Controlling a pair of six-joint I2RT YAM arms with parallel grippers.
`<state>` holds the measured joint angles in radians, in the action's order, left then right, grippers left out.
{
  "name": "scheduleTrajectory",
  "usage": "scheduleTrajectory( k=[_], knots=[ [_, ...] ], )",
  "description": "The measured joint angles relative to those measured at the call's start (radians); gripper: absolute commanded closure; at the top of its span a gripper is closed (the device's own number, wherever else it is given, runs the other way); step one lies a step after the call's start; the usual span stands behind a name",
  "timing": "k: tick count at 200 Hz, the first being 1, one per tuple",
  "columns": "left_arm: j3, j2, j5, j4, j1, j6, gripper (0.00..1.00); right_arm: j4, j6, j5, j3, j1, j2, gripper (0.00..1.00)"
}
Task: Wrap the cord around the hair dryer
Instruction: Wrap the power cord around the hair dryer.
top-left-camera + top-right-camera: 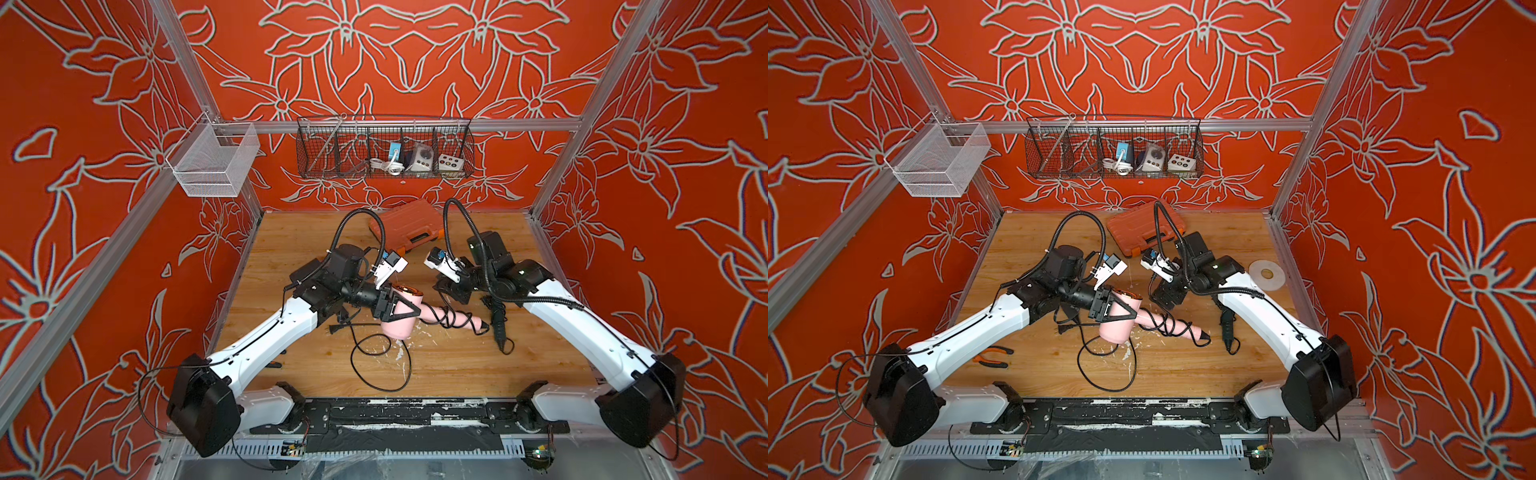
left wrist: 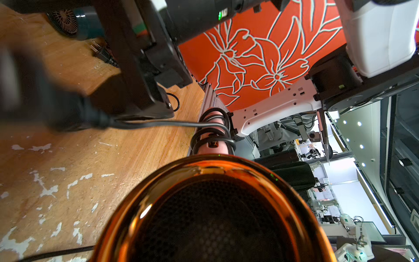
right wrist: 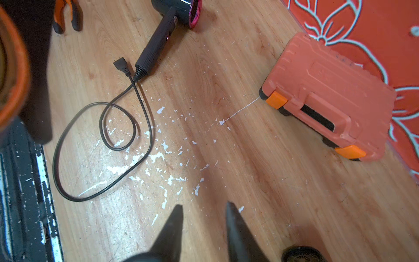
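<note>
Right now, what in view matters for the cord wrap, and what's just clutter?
Job: pink hair dryer; its black cord; left claw, gripping the dryer; right claw, holding the cord's plug end.
Clutter: dark hair dryer; orange case; pliers; disc; black wire basket; white mesh basket.

No readable text, label, brand or number appears in any view. The orange tool case [image 3: 326, 74] has a raised panel on its lid (too blurred to read).
</note>
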<state>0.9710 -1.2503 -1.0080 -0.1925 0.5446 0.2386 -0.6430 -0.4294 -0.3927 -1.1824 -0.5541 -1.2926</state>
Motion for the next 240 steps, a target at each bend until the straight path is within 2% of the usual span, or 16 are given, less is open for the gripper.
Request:
scheduleTrajectory(
  k=[57,101,185,240],
  knots=[
    [0.000,-0.020,-0.033,-0.004,0.002,0.039,1.00,0.000,0.026,-0.002,0.000,0.005,-0.043,0.16],
    [0.000,-0.050,-0.053,0.007,0.006,0.062,1.00,-0.022,0.044,0.006,-0.005,0.005,-0.091,0.02],
    [0.000,-0.096,-0.067,0.026,0.006,0.084,1.00,-0.138,0.055,0.094,-0.115,-0.003,-0.220,0.02],
    [0.000,-0.106,-0.072,0.051,0.006,0.101,1.00,-0.180,0.110,0.129,-0.172,-0.003,-0.283,0.02]
  ],
)
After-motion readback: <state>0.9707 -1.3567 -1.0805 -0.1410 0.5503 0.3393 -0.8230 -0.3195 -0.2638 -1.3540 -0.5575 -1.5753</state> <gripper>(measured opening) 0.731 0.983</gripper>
